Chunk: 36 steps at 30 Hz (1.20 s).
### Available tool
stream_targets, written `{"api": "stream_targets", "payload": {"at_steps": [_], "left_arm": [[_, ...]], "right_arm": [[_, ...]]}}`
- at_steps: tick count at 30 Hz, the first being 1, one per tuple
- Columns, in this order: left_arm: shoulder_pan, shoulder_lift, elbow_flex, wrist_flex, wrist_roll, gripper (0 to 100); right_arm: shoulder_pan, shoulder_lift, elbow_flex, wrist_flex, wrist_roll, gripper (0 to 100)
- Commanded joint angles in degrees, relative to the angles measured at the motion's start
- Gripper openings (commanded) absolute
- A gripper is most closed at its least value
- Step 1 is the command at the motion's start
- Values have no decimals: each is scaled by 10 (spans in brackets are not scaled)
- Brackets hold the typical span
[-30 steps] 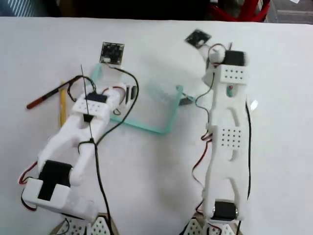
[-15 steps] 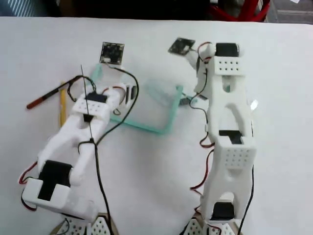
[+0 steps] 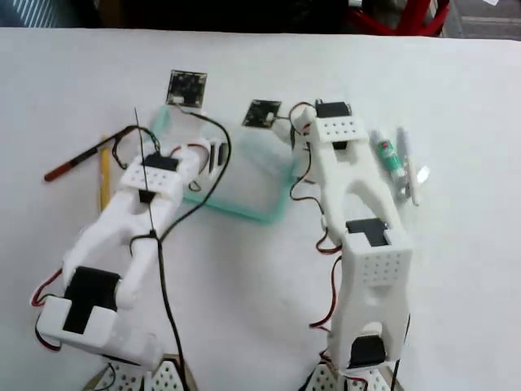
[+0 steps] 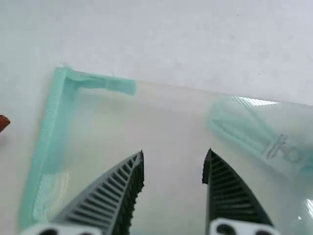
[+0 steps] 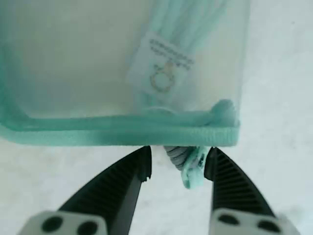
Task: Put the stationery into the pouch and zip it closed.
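From above, the white worktop carries a see-through pouch with a teal border at the centre of the frame. Its left part is hidden under the left arm, and its right corner is hidden under the wrist of the right arm. From here, neither arm's fingers can be made out properly. None of the stationery is in the pouch. A reddish pen and a yellow pencil lie at the left, partly covered by the left arm. A green-and-white tube and a grey pen lie just right of the right arm. At the left wrist, the left hand is released, its fingers spread above the pouch's clear face and gripping nothing. A pale label shows through the plastic, its print too blurred to read, and a red tip is cut off at the frame's edge. At the right wrist, the right hand is also released, its fingers standing either side of the zip pull at the pouch's teal corner. Whether either finger touches the pull is hard to tell.
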State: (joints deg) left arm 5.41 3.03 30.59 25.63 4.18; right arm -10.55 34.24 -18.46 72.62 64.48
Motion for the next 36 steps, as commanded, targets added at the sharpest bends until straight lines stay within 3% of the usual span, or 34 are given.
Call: {"api": "stream_targets", "payload": {"at_steps": [1, 12, 14, 17, 22, 28, 36], "left_arm": [[7, -22, -4, -11, 2, 203], [7, -22, -4, -11, 2, 203], [7, -22, -4, -11, 2, 203], [7, -22, -2, -11, 2, 203], [7, -26, -2, 8, -12, 208], [10, -65, -2, 58, -33, 242], [52, -290, 62, 155, -37, 244]], "right_arm": [[1, -3, -8, -16, -3, 187], [15, 28, -7, -35, 10, 183], [15, 29, -2, -30, 47, 149], [15, 36, 9, -5, 127, 19], [29, 30, -3, 34, 140, 18], [71, -74, -49, 92, 47, 19], [67, -255, -54, 145, -69, 19]]}}
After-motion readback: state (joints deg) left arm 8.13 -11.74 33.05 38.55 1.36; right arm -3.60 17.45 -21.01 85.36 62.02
